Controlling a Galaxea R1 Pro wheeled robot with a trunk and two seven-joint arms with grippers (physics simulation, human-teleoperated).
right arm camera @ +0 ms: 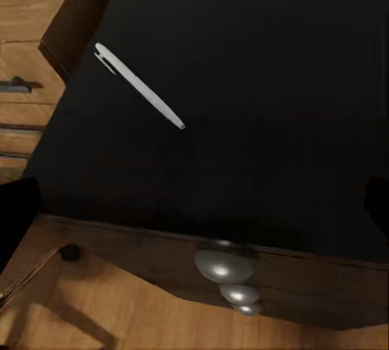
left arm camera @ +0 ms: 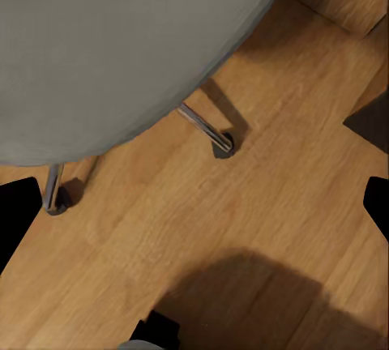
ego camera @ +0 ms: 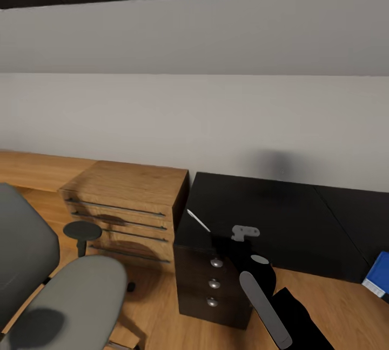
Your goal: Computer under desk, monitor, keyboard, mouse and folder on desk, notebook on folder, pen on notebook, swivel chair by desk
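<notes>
Right pincer point(ego camera: 246, 232) above pen point(right arm camera: 138, 85); drawers point(ego camera: 214, 283) below

A slim white pen point(right arm camera: 138, 85) lay slantwise on the black desk point(right arm camera: 267, 66), toward the frame's upper left. Below it, round silver drawer knobs point(right arm camera: 224, 266) lined the desk's dark front above the wooden floor point(right arm camera: 97, 317).

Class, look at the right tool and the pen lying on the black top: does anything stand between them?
Nothing visible does. The pen lies alone on the black top near its corner, above the knobbed drawers, with bare surface around it.
</notes>
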